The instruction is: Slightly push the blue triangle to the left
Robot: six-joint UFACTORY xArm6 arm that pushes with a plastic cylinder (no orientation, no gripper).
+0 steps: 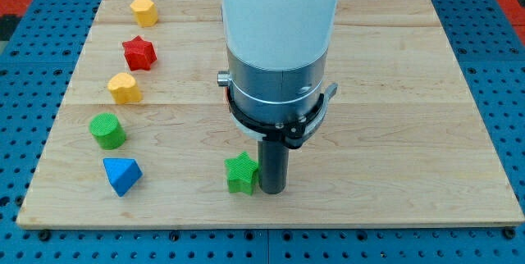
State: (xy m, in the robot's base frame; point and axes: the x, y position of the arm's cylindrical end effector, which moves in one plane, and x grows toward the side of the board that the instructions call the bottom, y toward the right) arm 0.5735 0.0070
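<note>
tip: our tip [271, 190] touches green star's [241, 173] right side
target: blue triangle [121, 175] far left, beyond star
hand: none, rod holds nothing

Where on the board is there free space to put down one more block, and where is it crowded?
Free: the whole part of the board toward the view's right of my tip, and the strip between the left column and the arm. Crowded: the left column, from yellow block down to blue triangle, and around the green star beside my tip.
</note>
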